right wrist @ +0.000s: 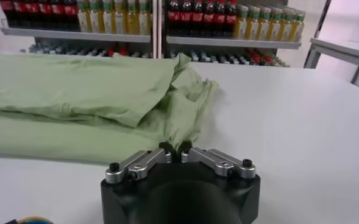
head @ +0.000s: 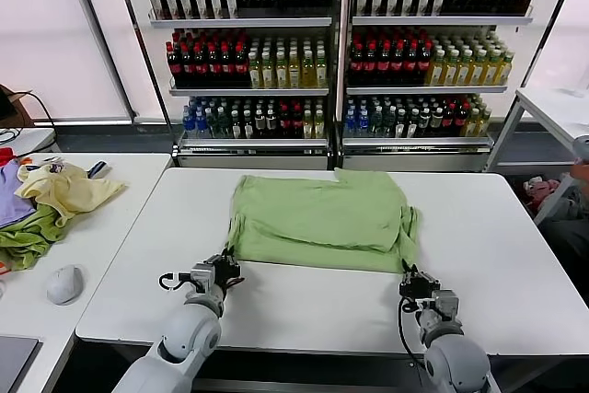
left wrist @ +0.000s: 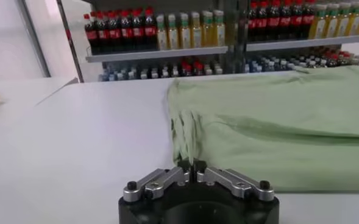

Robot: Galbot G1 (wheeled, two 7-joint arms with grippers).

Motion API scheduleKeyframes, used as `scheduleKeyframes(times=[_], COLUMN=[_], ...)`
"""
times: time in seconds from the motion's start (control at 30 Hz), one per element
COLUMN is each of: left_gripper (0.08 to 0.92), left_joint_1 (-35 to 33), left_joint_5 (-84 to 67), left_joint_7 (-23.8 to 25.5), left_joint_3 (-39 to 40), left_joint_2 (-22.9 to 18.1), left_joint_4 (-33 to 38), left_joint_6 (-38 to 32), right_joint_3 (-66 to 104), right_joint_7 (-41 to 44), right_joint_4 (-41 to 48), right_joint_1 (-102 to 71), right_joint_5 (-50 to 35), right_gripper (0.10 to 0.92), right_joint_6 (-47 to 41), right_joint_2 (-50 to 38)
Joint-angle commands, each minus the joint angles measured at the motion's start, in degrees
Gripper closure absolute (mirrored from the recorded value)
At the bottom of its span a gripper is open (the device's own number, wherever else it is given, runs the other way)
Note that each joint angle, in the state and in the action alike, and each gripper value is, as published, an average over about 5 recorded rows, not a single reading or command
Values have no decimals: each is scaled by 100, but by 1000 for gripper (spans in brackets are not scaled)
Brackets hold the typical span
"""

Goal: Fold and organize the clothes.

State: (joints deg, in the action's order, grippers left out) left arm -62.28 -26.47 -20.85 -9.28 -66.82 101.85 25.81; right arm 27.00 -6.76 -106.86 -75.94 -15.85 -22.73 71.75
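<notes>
Centrally on the white table [head: 497, 255] lies a pale lime-green soft-knit shirt [head: 317, 218], partly folded, sleeves tucked in. It looks light, limp and likely to slide and sag, so its near-edge corners seem the best holds. Left gripper [head: 224, 270] and right gripper [head: 410, 283] sit clenched on those corners.

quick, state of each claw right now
left claw: closed, holding the shirt's near edge
right claw: closed, holding the shirt's near edge

Bare table [head: 304, 306] around shirt [head: 317, 218]
</notes>
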Motion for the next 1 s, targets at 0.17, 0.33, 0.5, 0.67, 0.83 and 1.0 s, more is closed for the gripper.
scheduleKeyframes(times=[0.17, 0.33, 0.5, 0.67, 0.83, 1.0], left_gripper=[898, 898, 896, 826, 682, 535], left_joint_1=[-2319, -2840, -3107, -2905, -2215, -1047], left_joint_5=[323, 609, 684, 504, 57, -210], left_joint_7=[-1, 1, 0, 79, 236, 307], left_joint_3=[-340, -440, -631, -1137, -1582, -1322], left_joint_2=[90, 57, 7, -20, 68, 285], left_joint_4=[2117, 2464, 2682, 2885, 2873, 2187], left_joint_6=[19, 20, 91, 150, 223, 260], right_joint_3=[594, 650, 691, 795, 789, 547], right_joint_7=[227, 223, 180, 60, -82, -189], right_joint_4=[-1622, -1931, -2184, -2426, -2290, -1563], right_joint_1=[-2050, -2419, -2480, -2298, -1607, -462], right_joint_5=[682, 931, 1014, 811, 379, 42], right_gripper=[874, 874, 831, 691, 544, 406], right_joint_6=[276, 263, 468, 829, 747, 462], right_joint_2=[82, 147, 128, 27, -181, -435])
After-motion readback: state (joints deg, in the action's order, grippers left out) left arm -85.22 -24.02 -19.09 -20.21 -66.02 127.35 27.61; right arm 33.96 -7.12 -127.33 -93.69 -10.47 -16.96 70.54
